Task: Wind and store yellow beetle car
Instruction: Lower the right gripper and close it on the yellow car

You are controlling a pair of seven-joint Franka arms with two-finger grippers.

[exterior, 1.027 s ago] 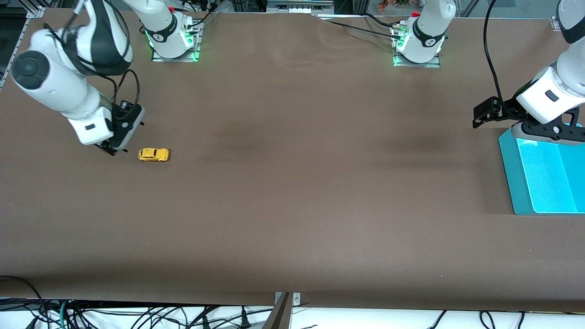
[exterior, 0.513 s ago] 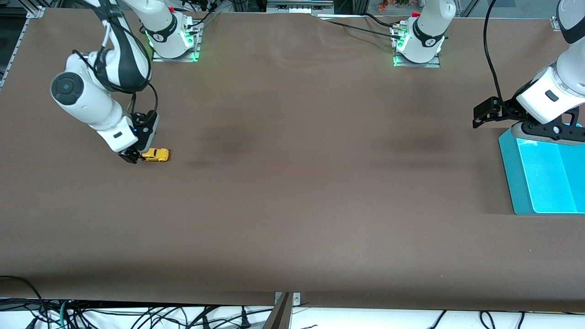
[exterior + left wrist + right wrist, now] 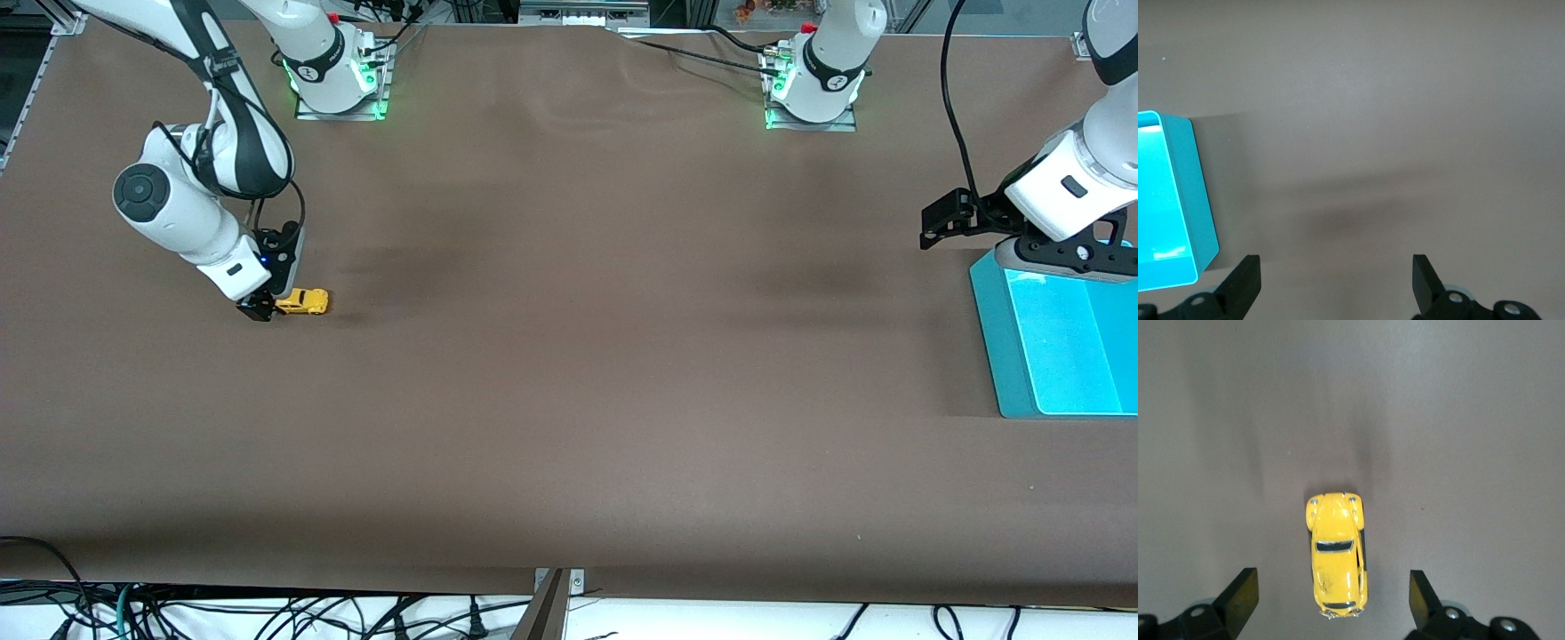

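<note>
hiding part of the yellow beetle car (image 3: 303, 301) from the front, the right pincer (image 3: 264, 306) is wide open above it; its wrist view shows both sides untouched. left pincer (image 3: 1335, 283) waits wide beside the teal bin (image 3: 1005, 347), cut off.

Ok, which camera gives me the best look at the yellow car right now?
The right wrist view: the yellow beetle car is clear in it, between the open right gripper fingers. The front view shows it tiny; the left wrist view misses it.
</note>
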